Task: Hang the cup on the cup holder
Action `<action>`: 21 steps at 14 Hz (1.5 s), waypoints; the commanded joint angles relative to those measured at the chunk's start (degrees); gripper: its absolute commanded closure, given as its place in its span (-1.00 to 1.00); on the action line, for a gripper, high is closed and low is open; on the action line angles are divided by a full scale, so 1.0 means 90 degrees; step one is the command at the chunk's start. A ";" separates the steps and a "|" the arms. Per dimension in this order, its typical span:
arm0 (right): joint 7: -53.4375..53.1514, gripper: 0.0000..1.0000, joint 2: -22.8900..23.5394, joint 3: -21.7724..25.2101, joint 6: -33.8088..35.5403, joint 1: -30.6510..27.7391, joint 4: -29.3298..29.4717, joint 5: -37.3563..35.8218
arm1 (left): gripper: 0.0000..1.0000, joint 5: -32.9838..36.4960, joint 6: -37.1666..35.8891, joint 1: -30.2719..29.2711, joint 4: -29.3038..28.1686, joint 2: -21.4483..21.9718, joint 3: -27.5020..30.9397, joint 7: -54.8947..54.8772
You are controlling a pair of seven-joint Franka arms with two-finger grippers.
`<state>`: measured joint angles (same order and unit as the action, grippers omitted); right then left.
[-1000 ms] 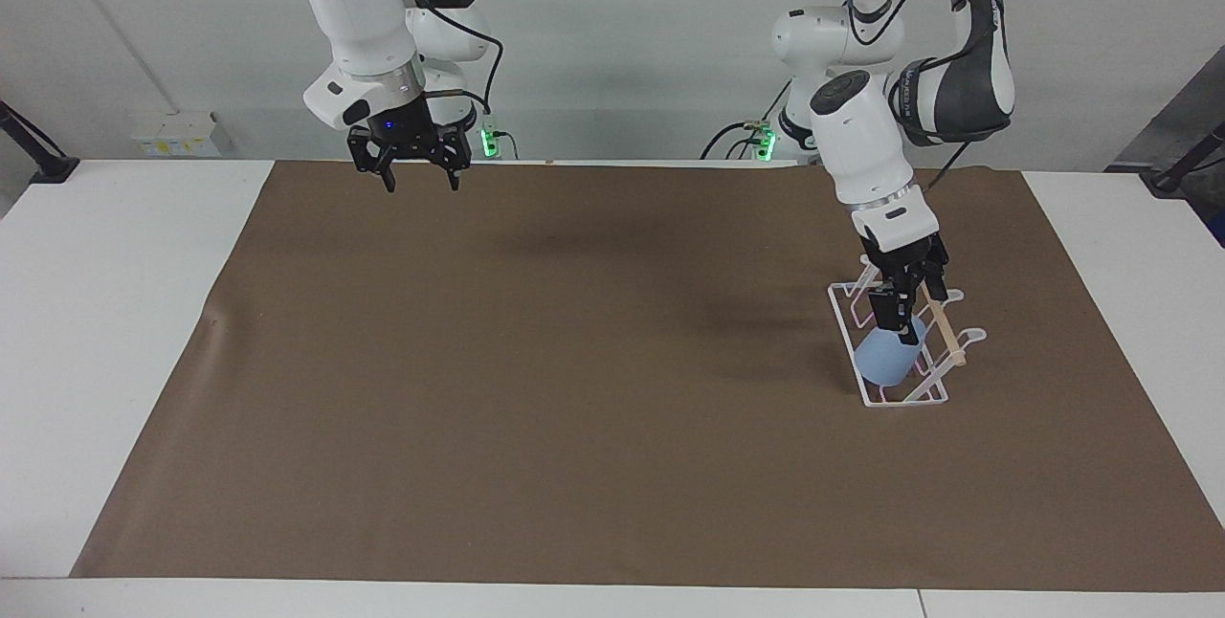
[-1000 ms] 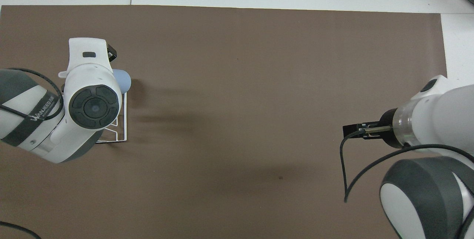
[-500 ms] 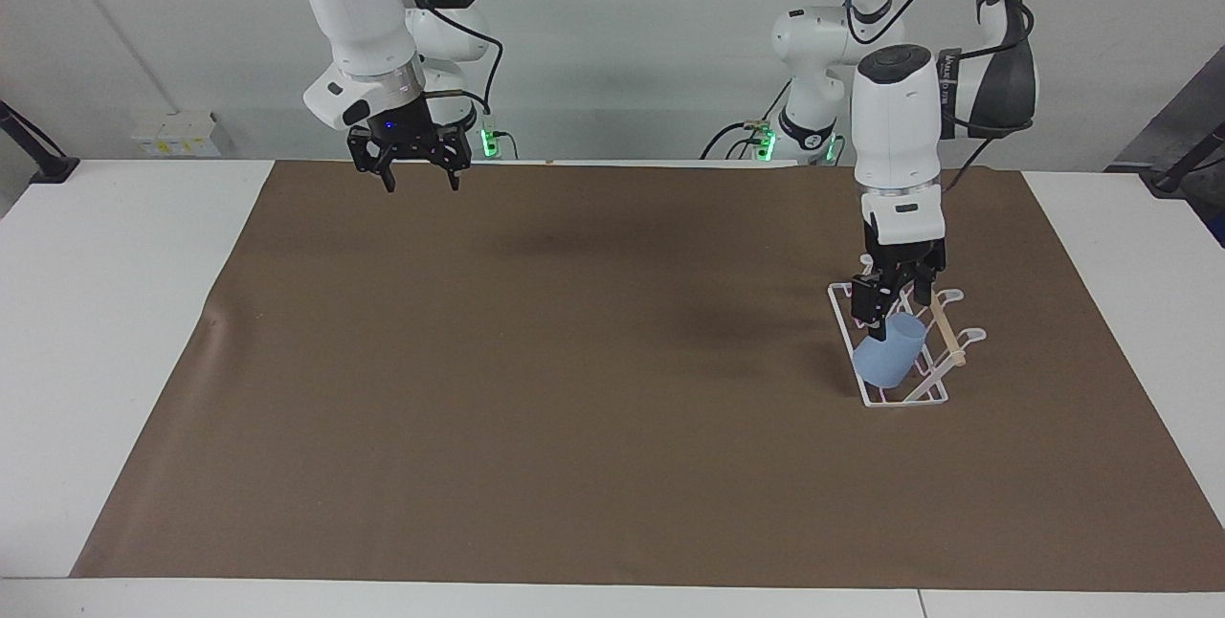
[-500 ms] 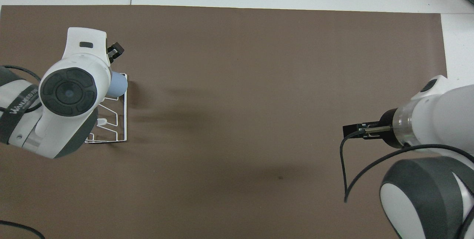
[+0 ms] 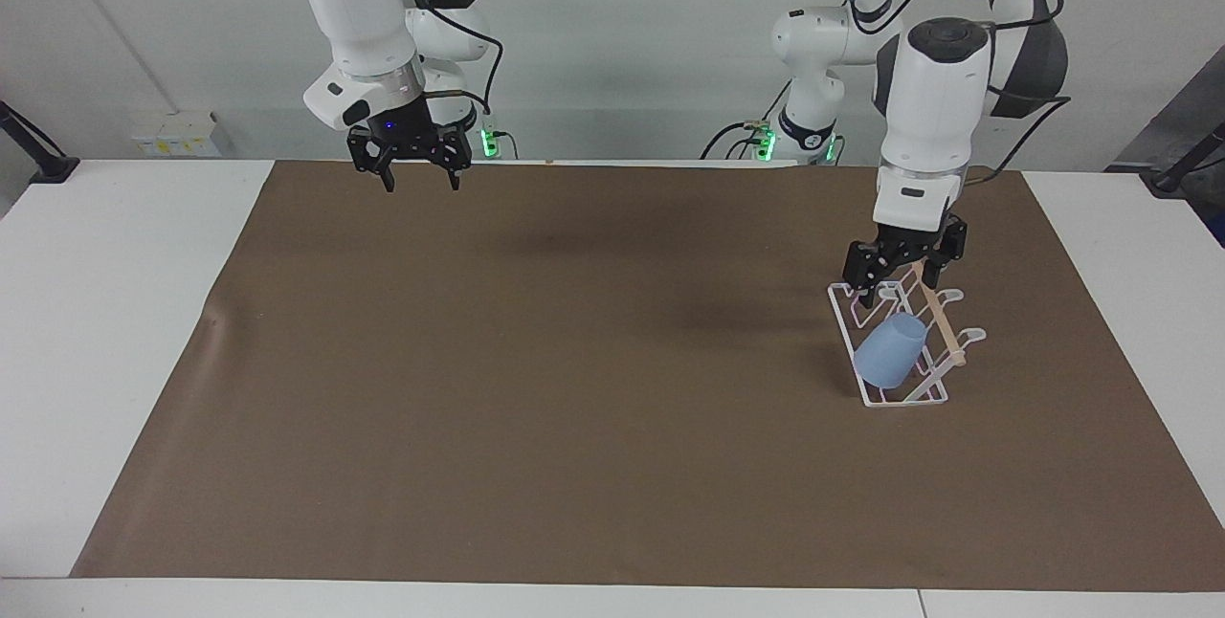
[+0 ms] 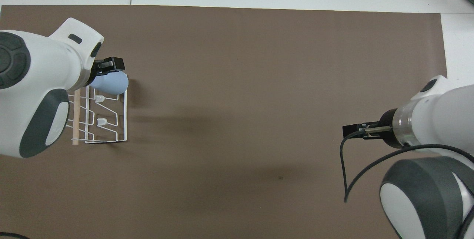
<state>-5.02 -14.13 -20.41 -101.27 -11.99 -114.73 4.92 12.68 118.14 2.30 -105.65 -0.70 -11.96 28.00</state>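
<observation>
Cup sitting tilted on a prong of the holder, at the holder's end farther from the robots, toward the left arm's end of the counter, on the brown mat. Left gripper hanging released above the cup, fingers spread. Right gripper waiting released over the mat, grasping nothing.

Light blue cup, white cup holder
</observation>
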 commanded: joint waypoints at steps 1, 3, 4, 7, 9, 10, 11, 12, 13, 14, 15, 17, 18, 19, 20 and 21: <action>0.0197 -0.95 -0.0159 0.0012 -0.0124 -0.0054 -0.0172 0.0156 | -1.00 -0.0285 -0.0673 -0.0080 0.0127 0.0332 0.0039 -0.0707; 0.0197 -0.96 -0.0159 0.0012 -0.0124 -0.0054 -0.0172 0.0156 | -1.00 -0.0616 -0.1258 -0.0138 0.0525 0.0342 0.0039 -0.1116; 0.0197 -0.96 -0.0159 0.0012 -0.0124 -0.0064 -0.0172 0.0156 | -1.00 -0.0763 -0.1600 -0.0236 0.0750 0.0342 0.0030 -0.1370; 0.0197 -0.96 -0.0159 0.0012 -0.0124 -0.0064 -0.0172 0.0156 | -1.00 -0.1008 -0.2353 -0.0431 0.1259 0.0342 0.0039 -0.1957; 0.0197 -0.96 -0.0159 0.0012 -0.0124 -0.0064 -0.0172 0.0156 | -1.00 -0.1115 -0.2763 -0.0636 0.1562 0.0322 0.0030 -0.2367; 0.0197 -0.96 -0.0159 0.0012 -0.0124 -0.0064 -0.0172 0.0156 | -1.00 -0.1125 -0.2862 -0.0753 0.1602 0.0322 0.0030 -0.2523; 0.0197 -0.97 -0.0159 0.0012 -0.0124 -0.0064 -0.0172 0.0156 | -1.00 -0.1232 -0.2795 -0.0851 0.1573 0.0332 0.0001 -0.2564; 0.0197 -0.97 -0.0159 0.0012 -0.0124 -0.0073 -0.0172 0.0156 | -1.00 -0.1301 -0.2678 -0.0881 0.1486 0.0409 0.0010 -0.2554; 0.0197 -0.97 -0.0159 0.0022 -0.0124 -0.0074 -0.0172 0.0156 | -1.00 -0.1292 -0.2639 -0.0891 0.1350 0.0526 0.0049 -0.2535; 0.0197 -0.98 -0.0159 0.0012 -0.0124 -0.0074 -0.0172 0.0156 | -1.00 -0.1291 -0.2658 -0.0910 0.1242 0.0575 0.0059 -0.2515; 0.0197 -0.97 -0.0159 0.0012 -0.0124 -0.0074 -0.0172 0.0156 | -1.00 -0.1291 -0.2706 -0.0901 0.1241 0.0586 0.0059 -0.2496; 0.0197 -0.98 -0.0159 0.0012 -0.0124 -0.0074 -0.0172 0.0156 | -1.00 -0.1291 -0.2716 -0.0910 0.1241 0.0586 0.0059 -0.2496; 0.0197 -0.98 -0.0159 0.0012 -0.0124 -0.0074 -0.0172 0.0156 | -1.00 -0.1291 -0.2726 -0.0920 0.1241 0.0586 0.0059 -0.2496; 0.0197 -0.98 -0.0159 0.0012 -0.0124 -0.0074 -0.0172 0.0156 | -1.00 -0.1291 -0.2726 -0.0920 0.1241 0.0586 0.0069 -0.2496; 0.0197 -0.98 -0.0159 0.0012 -0.0124 -0.0074 -0.0172 0.0156 | -1.00 -0.1291 -0.2716 -0.0910 0.1241 0.0586 0.0069 -0.2496; 0.0197 -0.98 -0.0159 0.0012 -0.0124 -0.0083 -0.0172 0.0156 | -1.00 -0.1291 -0.2871 -0.0910 0.1125 0.0663 0.0078 -0.2486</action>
<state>-5.02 -14.14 -20.36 -101.27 -12.09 -114.76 4.92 2.23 93.79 -5.38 -92.95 2.92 -11.37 6.21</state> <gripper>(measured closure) 0.004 0.000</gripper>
